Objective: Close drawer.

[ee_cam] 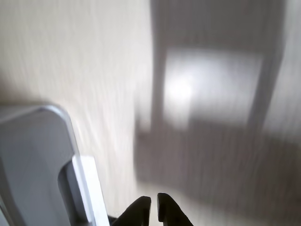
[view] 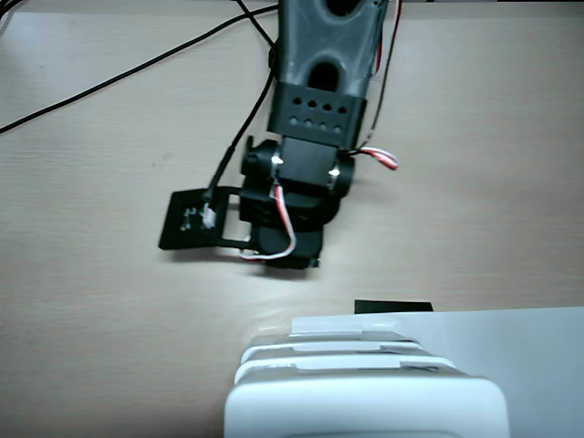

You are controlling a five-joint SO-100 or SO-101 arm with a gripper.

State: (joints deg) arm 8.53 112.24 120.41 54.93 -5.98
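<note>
Fingertips of my gripper [ee_cam: 154, 207] nearly touching, narrow slit between, nothing held. Wrist view blurred. Drawer [view: 351, 351] protrudes from white cabinet [view: 365, 411] at fixed view's bottom, beyond my arm [view: 315, 119].

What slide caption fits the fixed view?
Arm's gripper poised above the wooden table, just behind the drawer in the white cabinet.

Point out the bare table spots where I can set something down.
In the fixed view, bare table lies left of the arm and right of it, toward the sheet of paper. Crowded: the cabinet with its drawer fronts, below the arm.
</note>
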